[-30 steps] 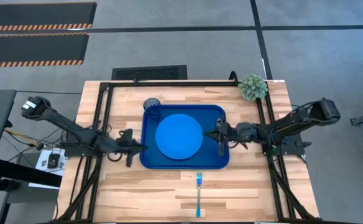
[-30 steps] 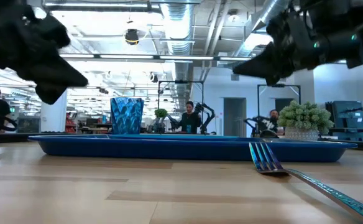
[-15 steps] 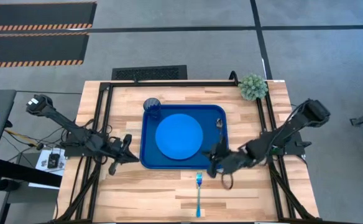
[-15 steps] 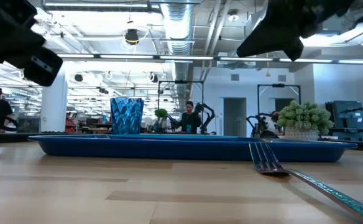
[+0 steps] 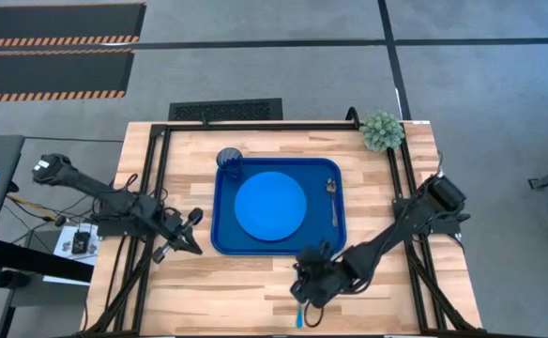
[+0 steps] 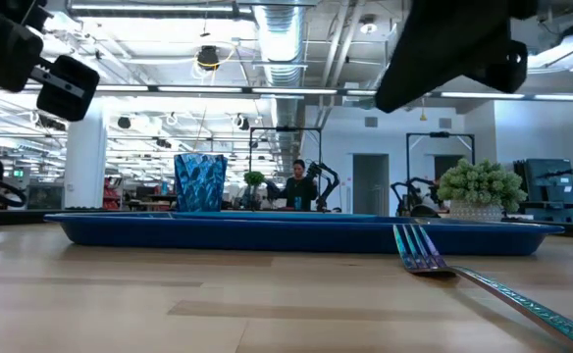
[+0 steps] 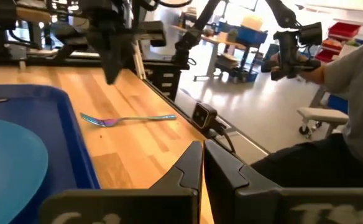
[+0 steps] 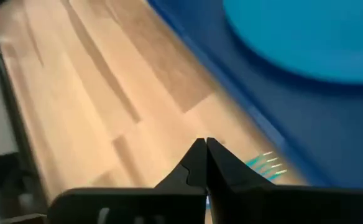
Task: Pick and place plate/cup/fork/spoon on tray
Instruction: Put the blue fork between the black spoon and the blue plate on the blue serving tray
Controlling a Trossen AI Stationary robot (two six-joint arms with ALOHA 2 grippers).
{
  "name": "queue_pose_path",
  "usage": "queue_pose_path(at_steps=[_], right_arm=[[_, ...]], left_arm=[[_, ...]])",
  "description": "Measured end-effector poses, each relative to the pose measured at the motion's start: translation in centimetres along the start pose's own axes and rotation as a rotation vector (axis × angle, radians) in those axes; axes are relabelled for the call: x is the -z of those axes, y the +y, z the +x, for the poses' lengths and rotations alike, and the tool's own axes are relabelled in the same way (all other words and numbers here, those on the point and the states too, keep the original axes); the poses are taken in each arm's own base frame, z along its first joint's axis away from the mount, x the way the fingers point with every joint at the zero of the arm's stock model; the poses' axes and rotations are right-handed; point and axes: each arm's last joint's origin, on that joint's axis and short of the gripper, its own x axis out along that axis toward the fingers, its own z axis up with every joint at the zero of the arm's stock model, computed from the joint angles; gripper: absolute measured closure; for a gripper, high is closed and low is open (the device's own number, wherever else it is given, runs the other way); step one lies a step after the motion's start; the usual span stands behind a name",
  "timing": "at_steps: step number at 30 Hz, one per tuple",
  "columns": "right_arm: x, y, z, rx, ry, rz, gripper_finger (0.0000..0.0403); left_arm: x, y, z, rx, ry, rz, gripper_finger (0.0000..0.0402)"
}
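Fork point(image 5: 299, 293): lying off tray point(image 5: 225, 246), long axis twelve-to-six. Right gripper point(image 5: 308, 286) hovering directly over it, fingers pressed together, empty. Left gripper point(image 5: 182, 240) waiting at nine o'clock, fingers together.

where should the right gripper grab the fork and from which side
Grip the fork across the middle of its slim handle, coming straight down from above. It lies flat on the table, tines toward the tray, with bare wood on both sides for the fingers. The right gripper hovers over its tine end, fingers shut, so it would need to open first.
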Motion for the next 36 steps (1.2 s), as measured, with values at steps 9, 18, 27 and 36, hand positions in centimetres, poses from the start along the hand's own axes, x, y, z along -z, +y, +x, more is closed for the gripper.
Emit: queue_pose_path(at_steps=[9, 18, 27, 36], right_arm=[[0.6, 3.1, 1.8, 0.020, 0.220, 0.151, 0.0374], [0.6, 4.7, 1.9, 0.157, 0.315, 0.363, 0.0350], [1.6, 3.7, 3.1, 0.314, 0.415, 0.560, 0.0287], [1.9, 3.1, 4.4, 0.392, 0.414, 0.675, 0.0247]], left_arm=[[-0.2, 1.0, -0.3, -0.043, -0.016, 0.022, 0.0401], [-0.9, 1.3, -0.4, -0.157, -0.093, 0.065, 0.0401], [-1.3, 1.2, -0.6, -0.176, -0.144, 0.098, 0.0401], [-1.3, 1.6, -0.6, -0.294, -0.147, 0.135, 0.0401]])
